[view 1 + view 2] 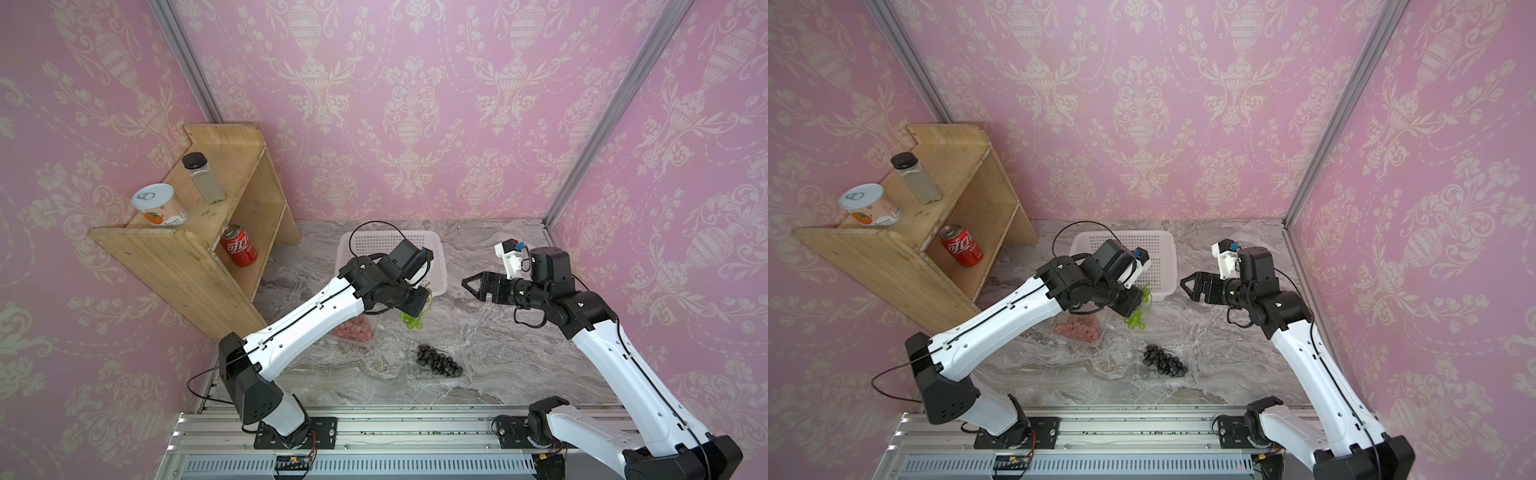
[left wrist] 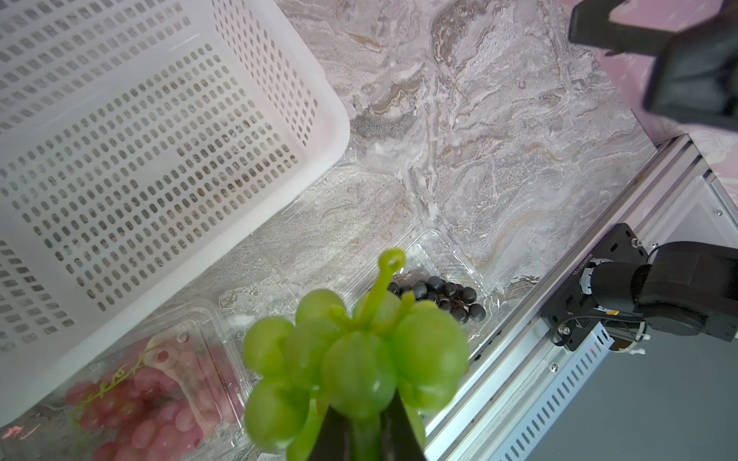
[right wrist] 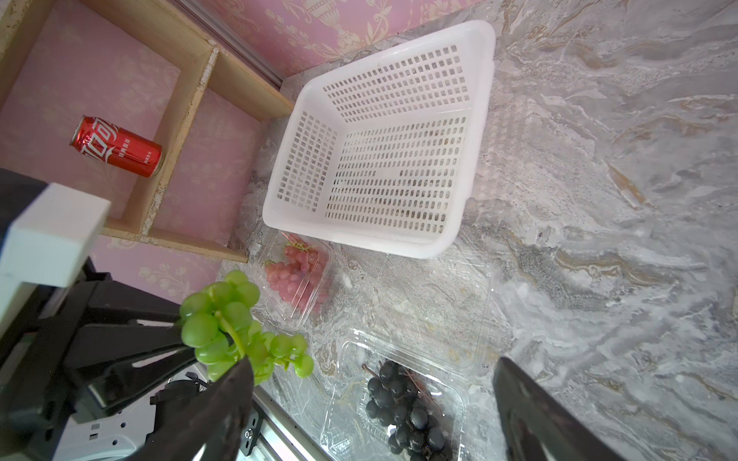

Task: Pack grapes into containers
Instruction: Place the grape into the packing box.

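We are working on a big grey marble-look tabletop (image 1: 478,324), and the white plastic basket full of little holes (image 3: 359,241) is sitting at the back with nothing inside. Our left gripper (image 2: 365,427) is squeezing shut on the stalk of the light green bunch of round plastic-looking grapes (image 2: 359,359). The bunch is hanging in the air just in front of the basket's near corner, between the two boxes. Our right gripper (image 1: 467,284) is waiting off to the side with its jaws wide apart and nothing in them. The small clear plastic box nearer our left arm (image 2: 217,319) is holding the pink-red grapes (image 3: 293,275) and is looking quite full. The other small clear plastic box (image 3: 453,395) is holding only the dark purple-black bunch of grapes (image 3: 403,407), so we are thinking the green bunch belongs there. To do this well, we are planning to move slowly so the bunch is not swinging. We are aiming for the bare part of that box, beside the dark grapes and not on top of them. We are planning to go low before letting go, because round grapes dropped from high up are likely to roll out over the low wall. We are also taking care that the fingers (image 2: 331,435) are not bumping the light box, which looks easy to push away. The thin stalk is all we are gripping, so we are planning to open the jaws only when the berries are resting inside.
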`<state>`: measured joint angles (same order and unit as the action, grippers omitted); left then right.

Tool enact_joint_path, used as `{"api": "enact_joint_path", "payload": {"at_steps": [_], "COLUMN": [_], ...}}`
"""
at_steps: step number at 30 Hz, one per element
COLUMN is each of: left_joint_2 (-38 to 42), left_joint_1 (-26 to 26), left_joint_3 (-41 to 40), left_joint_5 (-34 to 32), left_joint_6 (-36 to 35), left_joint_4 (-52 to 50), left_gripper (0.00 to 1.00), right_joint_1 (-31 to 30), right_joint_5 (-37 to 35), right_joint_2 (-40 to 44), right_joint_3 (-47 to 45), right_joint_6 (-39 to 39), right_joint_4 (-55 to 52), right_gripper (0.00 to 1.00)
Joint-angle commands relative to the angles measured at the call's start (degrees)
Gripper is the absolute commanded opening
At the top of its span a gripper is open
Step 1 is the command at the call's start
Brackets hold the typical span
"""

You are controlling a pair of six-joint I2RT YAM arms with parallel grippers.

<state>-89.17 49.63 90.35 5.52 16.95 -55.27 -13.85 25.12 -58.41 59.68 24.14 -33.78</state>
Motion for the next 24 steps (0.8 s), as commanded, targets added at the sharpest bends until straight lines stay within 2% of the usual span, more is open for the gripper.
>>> {"api": "enact_joint_path", "payload": {"at_steps": [1, 9, 16, 24], "left_joint_2": [2.14, -3.0, -2.36, -8.01], "left_joint_1": [2.59, 9.35, 10.23, 11.02], "left_joint_3": [-3.84, -6.49, -10.79, -9.94], "left_joint_5": [1.11, -2.21, -5.35, -4.35], "left_joint_6": [4.16, 5.36, 6.94, 7.09], "left_joint_4": [3.07, 3.69, 2.78, 3.51], "left_gripper": [0.0, 0.0, 0.0, 0.0], "right_joint_1": [0.2, 0.17, 0.14, 0.14], "right_joint_5": [0.03, 0.63, 1.36, 1.35], "right_joint_2": [2.99, 5.74, 7.51, 8.74], "right_joint_3": [-2.73, -6.01, -7.35, -8.39], "right_joint_6": [1.34, 1.7, 1.26, 1.25], "right_joint_4": [-1.07, -0.95, -1.33, -1.4], "right_gripper": [0.94, 0.94, 0.94, 0.94]}}
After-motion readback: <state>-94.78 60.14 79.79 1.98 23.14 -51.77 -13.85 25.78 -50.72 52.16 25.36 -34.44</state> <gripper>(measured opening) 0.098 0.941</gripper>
